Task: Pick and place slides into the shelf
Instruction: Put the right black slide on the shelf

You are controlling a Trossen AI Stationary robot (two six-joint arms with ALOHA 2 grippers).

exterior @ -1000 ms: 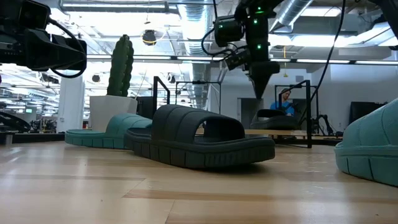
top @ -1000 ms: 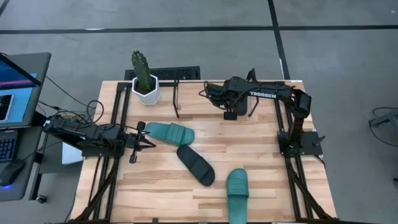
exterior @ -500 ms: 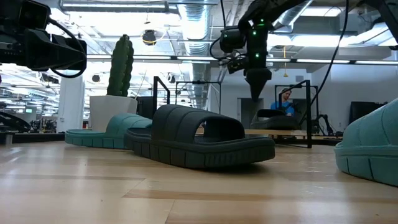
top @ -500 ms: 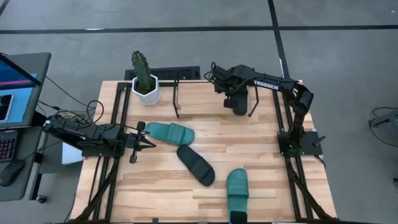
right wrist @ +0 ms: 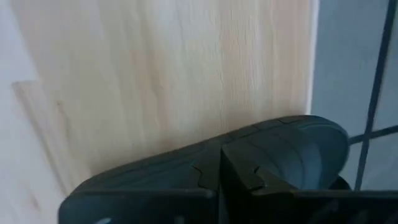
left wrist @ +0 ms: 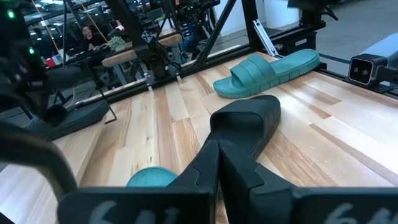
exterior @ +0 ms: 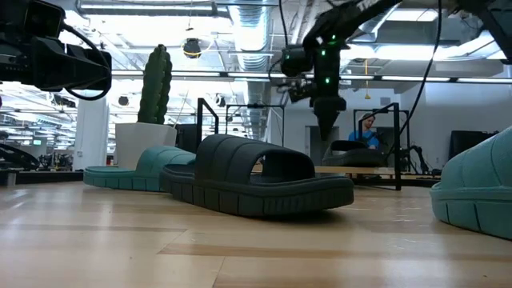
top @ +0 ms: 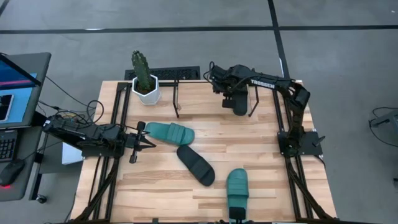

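Note:
Two teal slides [top: 169, 132] [top: 237, 185] and a black slide [top: 195, 164] lie sole-down on the wooden table. Another black slide [top: 240, 107] lies at the far right, between the uprights of the black shelf [top: 177, 98]. My right gripper [top: 237, 98] is shut and points steeply down just over that slide [right wrist: 298, 140]. My left gripper [top: 147, 138] is shut at the left edge, beside the nearer teal slide, and points across the table at the black slide [left wrist: 249, 121]. My right gripper [right wrist: 222, 163] stands with shut fingers pointing down at the far black slide. I cannot tell whether the tips touch it; in the low view they [exterior: 328, 136] end just above its top [exterior: 352, 147].
A cactus in a white pot [top: 145, 81] stands at the far left corner beside the shelf's left upright. Black mounting rails [top: 109, 162] run along both side edges. A laptop [top: 15, 87] sits off the table on the left. A person [exterior: 366, 128] shows in the room behind.
My right gripper has moved toward the table's far edge and sunk a little, staying shut and tipping more steeply down over the far black slide. The slides have stayed where they were.

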